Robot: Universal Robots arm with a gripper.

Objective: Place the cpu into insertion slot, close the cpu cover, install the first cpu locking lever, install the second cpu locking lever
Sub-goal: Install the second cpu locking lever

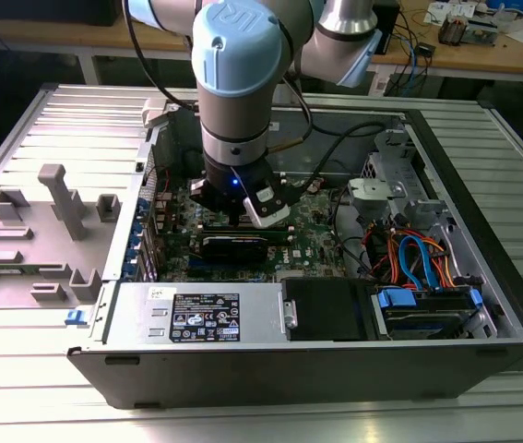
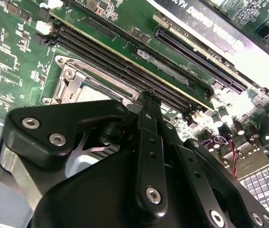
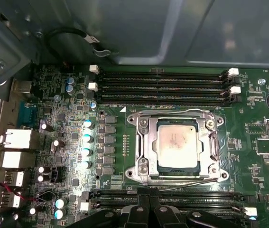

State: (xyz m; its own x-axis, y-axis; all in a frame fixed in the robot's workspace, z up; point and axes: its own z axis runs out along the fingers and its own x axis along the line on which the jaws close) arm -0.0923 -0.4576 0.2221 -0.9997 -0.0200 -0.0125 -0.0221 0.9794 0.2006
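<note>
Arm (image 1: 243, 83) reaches down into an open computer case (image 1: 335, 360) lying on a ribbed metal surface (image 1: 21, 388). In the exterior view the gripper (image 1: 243, 208) sits low over the green motherboard (image 1: 312, 249), toward the case's 10 o'clock corner.

In the first wrist view the slot (image 3: 146, 178) lies mid-board, silvery rim all round. The cpu (image 3: 178, 143) rests inside it, flat, dull grey top facing up. The cover (image 3: 148, 147) lies down over the cpu, its cut-out framing the chip top. A thin wire lever (image 3: 184, 185) runs along the socket's 6 o'clock edge; another lever (image 3: 172, 112) lines the 12 o'clock edge. Cannot tell whether either is latched.

Memory slots (image 3: 162, 88) lie in long black rows beyond the socket at 12 o'clock, more at 6 o'clock. Capacitors (image 3: 87, 137) stand in a column at 9 o'clock of the socket.

The black linkage of the gripper (image 3: 148, 202) shows at the frame edge, just short of the socket. In the second wrist view the gripper (image 2: 148, 95) points at the memory slots, a corner of the socket visible beside it. Jaws: together; nothing seen held.

A grey moulded tray (image 1: 40, 240) lies on the surface at 9 o'clock of the case.
</note>
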